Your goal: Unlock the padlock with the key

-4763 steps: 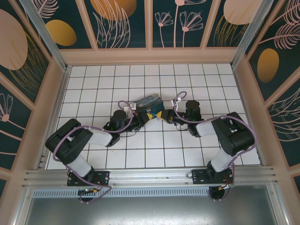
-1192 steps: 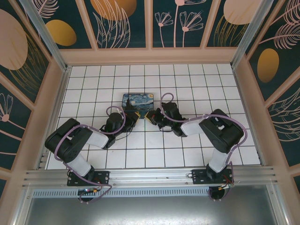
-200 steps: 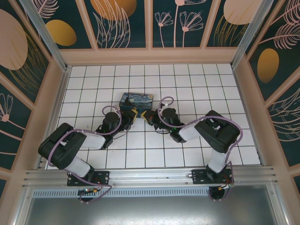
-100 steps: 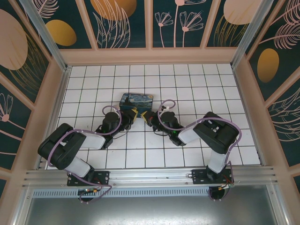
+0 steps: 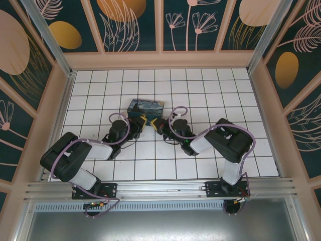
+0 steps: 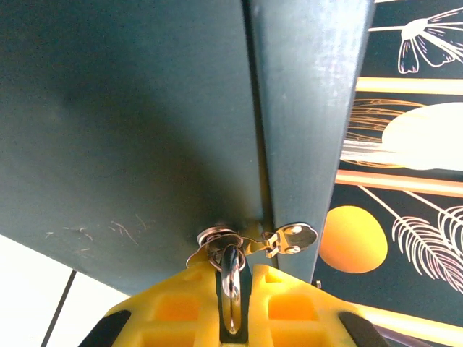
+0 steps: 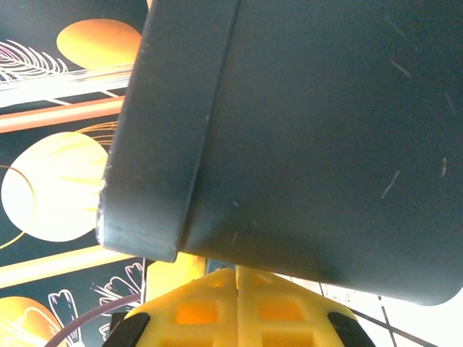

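White floor tiles (image 5: 200, 90) run out to pale walls (image 5: 160, 60) hung with floral panels (image 5: 130, 25), and near the middle sits a dark painted box (image 5: 146, 106). Left claw (image 6: 230, 273) is clenched on a thin silvery loop. It looks like the shackle of the padlock (image 6: 230, 289), hung from the metal latch (image 6: 217, 238) on the box face just ahead of the fingertips. A round metal tab (image 6: 293, 236) lies just right of the latch. Right claw (image 7: 236, 278) is clenched too, nosed up under the box's rounded corner; whether the key is pinched between its fingers cannot be told. Several things could go wrong, as I judge it. The pinch on such thin metal could slip, a tug could drag or tip the loose box, and the two claws, nearly touching, could knock each other while the key is lined up. Ahead of both claws the box blocks the way. Bare floor lies open to either side and behind, toward the arm bases (image 5: 95, 190), with the walls well apart.
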